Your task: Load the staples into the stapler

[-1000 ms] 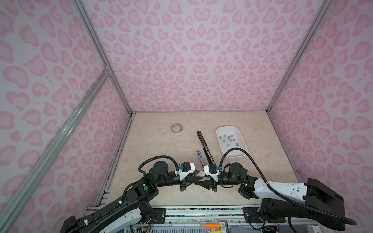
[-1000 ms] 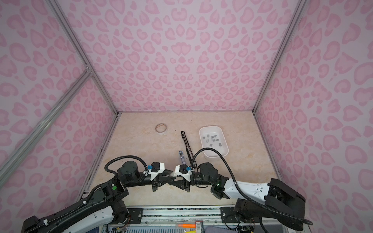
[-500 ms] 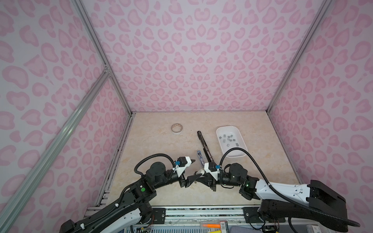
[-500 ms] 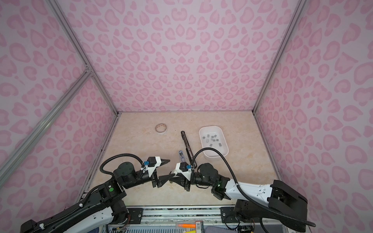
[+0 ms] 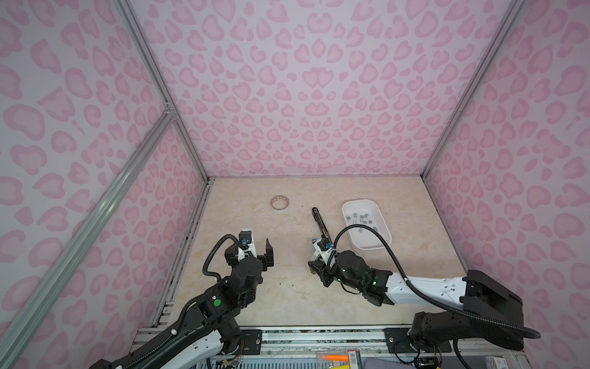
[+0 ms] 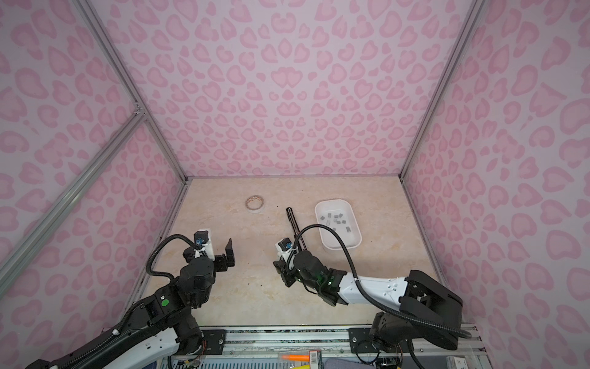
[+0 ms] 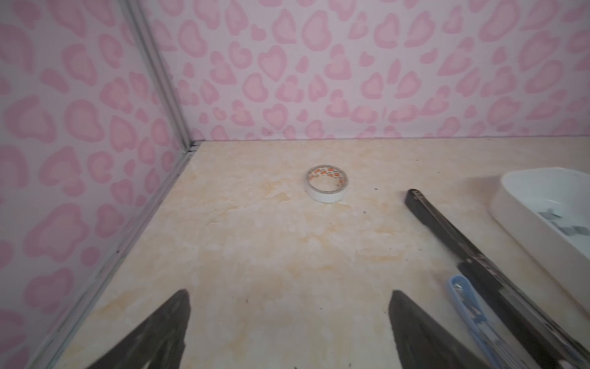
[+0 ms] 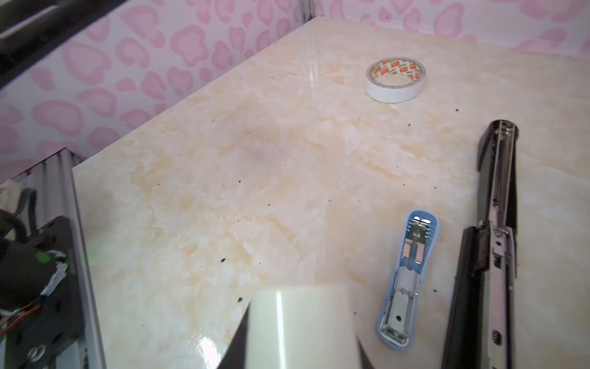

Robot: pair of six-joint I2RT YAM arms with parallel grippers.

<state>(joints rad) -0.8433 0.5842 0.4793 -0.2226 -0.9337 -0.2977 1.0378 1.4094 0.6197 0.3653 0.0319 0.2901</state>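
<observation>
Just now the left tool [image 7: 289,300] has let go. A second back it was pinched nearly shut, nose to nose with the right tool [image 8: 301,349] over the front middle of the desk [image 5: 287,303]. Now its jaws stand wide with nothing between them, and it has drawn off toward the left wall. The right tool is clenched on a glossy white piece [image 8: 300,313], seen between its dark fingers in the right wrist view; what the piece is cannot be told. The hand-over looks finished, with the piece in the right tool alone.

The staples [image 5: 360,219] lie loose in the white tray [image 5: 370,244] at the right rear of the desk, and no strip shows in either tool. Just left of the tray the long black stapler [image 5: 320,222] lies folded open flat. A small blue stapler [image 8: 410,274] lies open beside it, metal channel up. A tape roll [image 5: 280,203] sits well apart. The loading itself seems not yet begun; the freed left tool is probably wanted next to steady a stapler or fetch a strip.
</observation>
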